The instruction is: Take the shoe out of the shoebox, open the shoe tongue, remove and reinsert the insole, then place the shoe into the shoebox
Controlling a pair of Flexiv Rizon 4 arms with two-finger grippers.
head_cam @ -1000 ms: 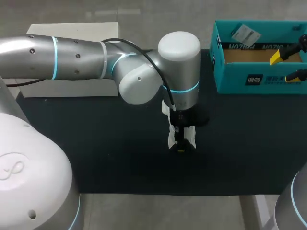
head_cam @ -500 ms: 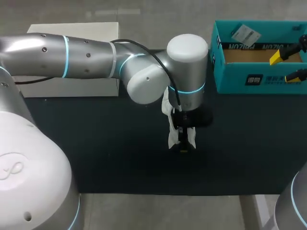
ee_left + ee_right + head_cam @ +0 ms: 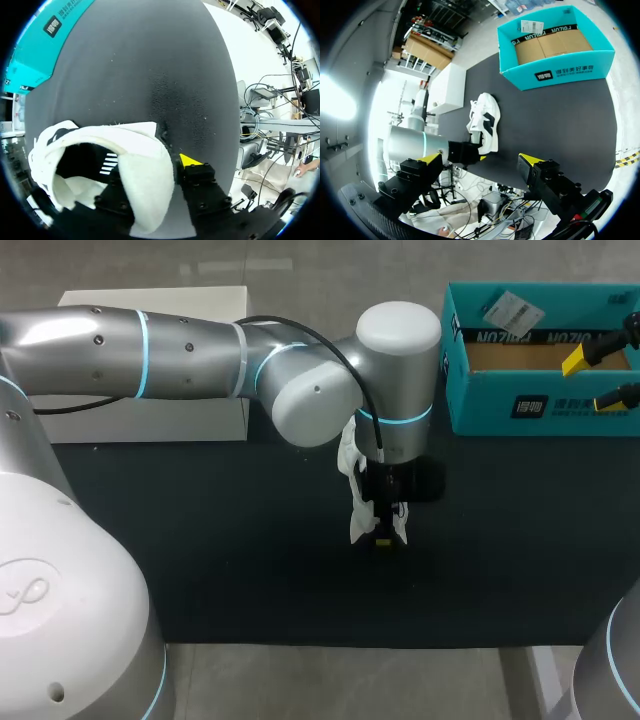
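In the head view, the white shoe (image 3: 349,462) is seen in the middle of the frame, on the black mat (image 3: 200,540). Its soft padded edge is held by the left gripper (image 3: 383,538), with a finger pressed on it from each side. The teal shoebox (image 3: 480,400) is seen at the upper right, well apart from the shoe. The right gripper (image 3: 598,380) is seen at the right edge, by the box, with its fingers spread wide.
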